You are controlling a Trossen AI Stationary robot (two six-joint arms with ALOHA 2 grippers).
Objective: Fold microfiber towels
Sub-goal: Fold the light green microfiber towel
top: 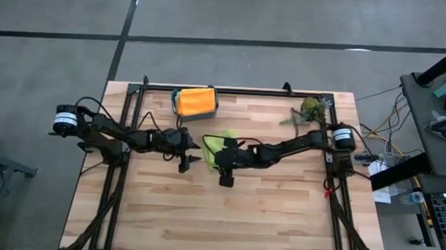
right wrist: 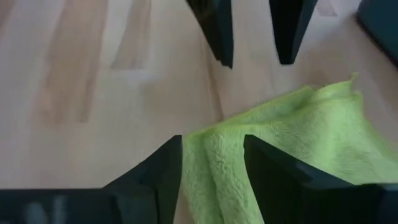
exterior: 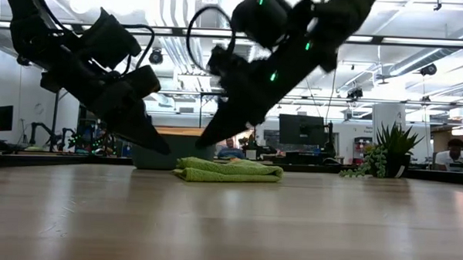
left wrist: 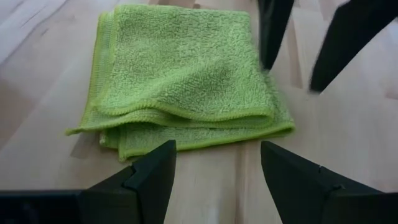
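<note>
Right gripper (right wrist: 211,165) fingers spread, straddling the lime towel's (left wrist: 186,74) edge, gripping nothing. Left gripper (left wrist: 217,168) spread too, just short of its folded edge. Towel folded, flat mid-table — bare wood (top: 226,217) all around.

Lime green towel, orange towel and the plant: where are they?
lime green towel (left wrist: 186,68), left wrist view, middle of its top layer.
orange towel (top: 194,101), high view, its middle.
plant (exterior: 397,145), low view, its leaves.
</note>
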